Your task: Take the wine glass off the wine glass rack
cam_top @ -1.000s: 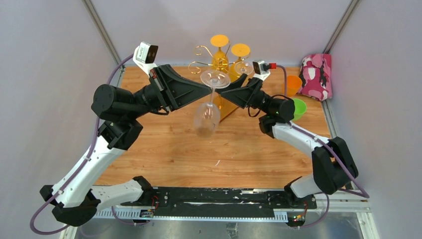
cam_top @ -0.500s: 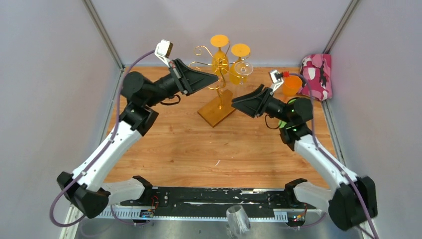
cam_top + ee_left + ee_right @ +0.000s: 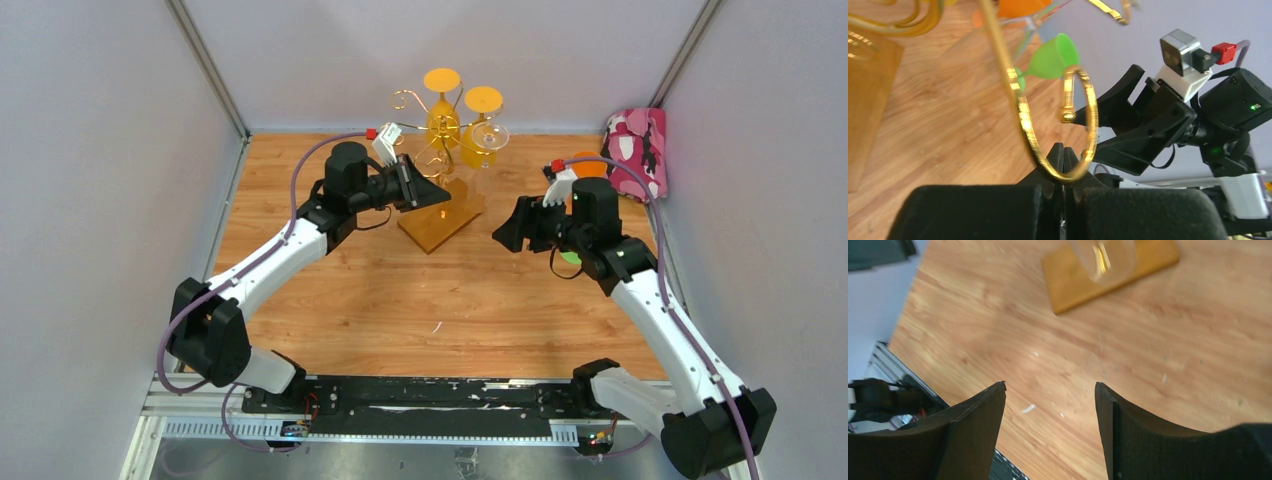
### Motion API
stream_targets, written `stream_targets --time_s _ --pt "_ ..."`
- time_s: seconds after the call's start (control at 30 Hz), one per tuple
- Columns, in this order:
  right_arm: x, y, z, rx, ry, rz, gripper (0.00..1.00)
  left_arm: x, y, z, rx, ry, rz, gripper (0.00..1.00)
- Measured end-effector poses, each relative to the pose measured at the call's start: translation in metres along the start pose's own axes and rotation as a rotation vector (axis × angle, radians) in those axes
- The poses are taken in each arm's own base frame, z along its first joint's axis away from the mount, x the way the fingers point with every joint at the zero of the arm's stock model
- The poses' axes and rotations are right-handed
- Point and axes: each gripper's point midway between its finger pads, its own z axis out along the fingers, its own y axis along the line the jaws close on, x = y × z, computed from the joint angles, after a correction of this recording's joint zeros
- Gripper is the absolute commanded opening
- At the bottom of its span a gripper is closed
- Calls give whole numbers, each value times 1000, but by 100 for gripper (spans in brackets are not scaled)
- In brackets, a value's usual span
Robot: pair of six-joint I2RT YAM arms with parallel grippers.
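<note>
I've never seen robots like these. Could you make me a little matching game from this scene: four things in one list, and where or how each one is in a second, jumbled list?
Things:
1. left gripper
2. right gripper
3. clear wine glass
4. pink patterned bag

Place or state:
A. at the far right corner of the table
B. open, nothing between its fingers
C. hanging bowl-down on the wine glass rack
D. shut, at a gold wire curl

Pairs: 1-D, 2-B, 3-C, 4-A

1 rack (image 3: 440, 222) w/ 2 orange glasses (image 3: 441, 81) (image 3: 483, 99) + 1 clear glass (image 3: 489, 133) — also 2 cups (image 3: 1050, 56) (image 3: 590, 157), 1 pink bag (image 3: 636, 140), 2 arms (image 3: 270, 262) (image 3: 660, 310).
</note>
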Motion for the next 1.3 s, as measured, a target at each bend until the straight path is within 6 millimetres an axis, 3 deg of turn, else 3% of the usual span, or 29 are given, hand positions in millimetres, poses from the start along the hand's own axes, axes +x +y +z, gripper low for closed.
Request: stream_targets --time_s 0.1,0.17,0.3,0.5,0.63,0.73,0.93,1.03,1.1,1.3 --pt "32 -26 12 84 132 22 75 4 24 4 -85 29 45 0" --pt "41 -37 16 125 170 18 76 5 40 4 -167 49 79 0" --pt "41 -51 23 183 194 -4 77 -5 58 -6 -301 34 166 0" --pt "25 -58 24 242 163 -57 76 -11 58 -23 -371 12 231 0" --pt "-9 -48 15 249 66 -94 74 -10 53 -35 -393 11 238 1" --pt "-48 -37 1 256 -79 -121 67 -14 44 -51 -425 -17 266 1" --pt "-123 -8 -13 177 -331 -87 52 -51 11 -107 -575 -246 393 4" --pt "-162 -4 -4 99 -407 -22 48 -68 -3 -142 -630 -378 426 7" --pt "-177 -9 8 58 -432 30 46 -73 -8 -158 -649 -435 439 7" --pt "-173 -39 59 -39 -372 218 45 -77 -2 -174 -716 -477 458 7"
